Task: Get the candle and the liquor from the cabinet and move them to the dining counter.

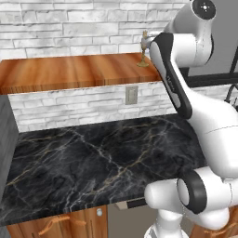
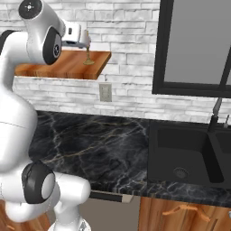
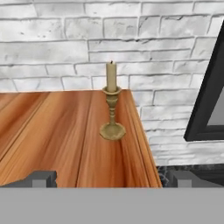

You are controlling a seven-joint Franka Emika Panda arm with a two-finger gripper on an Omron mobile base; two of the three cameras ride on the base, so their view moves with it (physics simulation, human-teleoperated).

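While spread wide, fingers [image 3: 111, 178] empty, before candle [image 3: 112, 107]

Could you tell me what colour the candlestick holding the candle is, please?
Brass-gold, under a pale-yellow candle; it shows best in the hand view.

Arm — we see it rising from the base, elbow bent near us, forearm reaching up and far toward the wall. Gripper [image 3: 112, 178] — level, jaws spread wide, dark fingertips [image 3: 43, 178] well apart, nothing between them.
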